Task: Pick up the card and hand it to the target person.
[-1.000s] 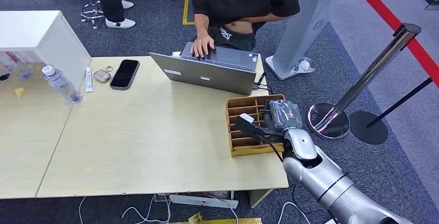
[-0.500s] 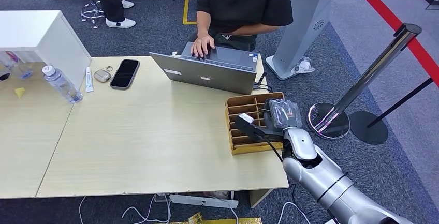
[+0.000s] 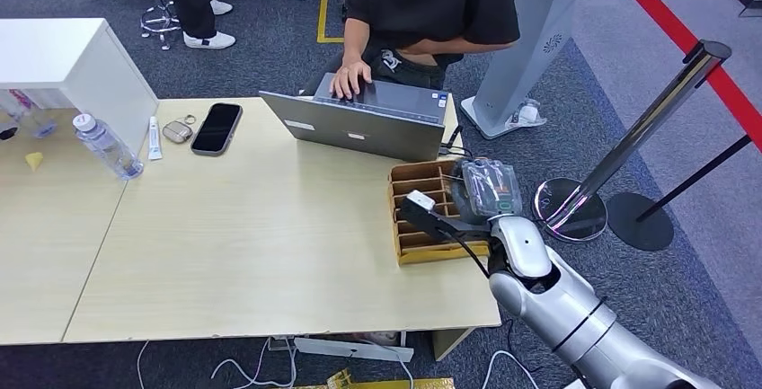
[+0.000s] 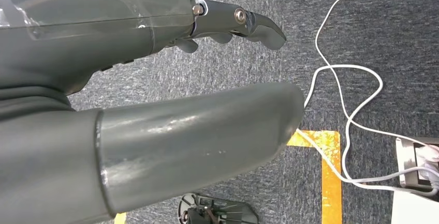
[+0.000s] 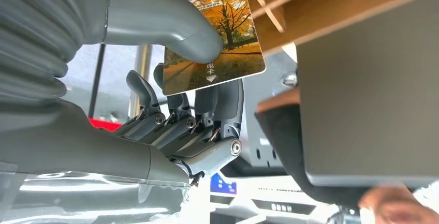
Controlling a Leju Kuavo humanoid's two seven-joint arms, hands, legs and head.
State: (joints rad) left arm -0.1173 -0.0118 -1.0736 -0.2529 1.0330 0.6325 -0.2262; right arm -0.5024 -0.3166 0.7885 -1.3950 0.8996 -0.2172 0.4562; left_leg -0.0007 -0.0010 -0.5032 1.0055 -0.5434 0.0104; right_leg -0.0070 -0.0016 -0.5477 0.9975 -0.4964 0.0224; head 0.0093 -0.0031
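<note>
In the right wrist view the card [image 5: 230, 25], printed with an orange autumn tree, is pinched between my right hand's [image 5: 171, 131] thumb and fingers. Its upper end is level with the dividers of the wooden slotted box [image 5: 331, 1]. From the head view my right hand [image 3: 485, 193] hovers over the far right part of that box [image 3: 422, 254], which stands on the table near the right edge. The target person [image 3: 422, 3] stands behind the table with a hand [image 3: 350, 79] on a laptop [image 3: 359, 124]. My left hand [image 4: 103, 27] hangs above the carpet, fingers apart, holding nothing.
A phone [image 3: 217, 128], a small tube, keys and a water bottle [image 3: 106, 146] lie at the table's far left beside a white box [image 3: 72, 61]. A chrome stanchion [image 3: 629, 146] and a grey kiosk base [image 3: 526, 39] stand right of the table.
My right hand has lifted slightly toward the far side, and the wooden box has shifted a little with it. The person's torso has moved; their hand stays on the laptop.
</note>
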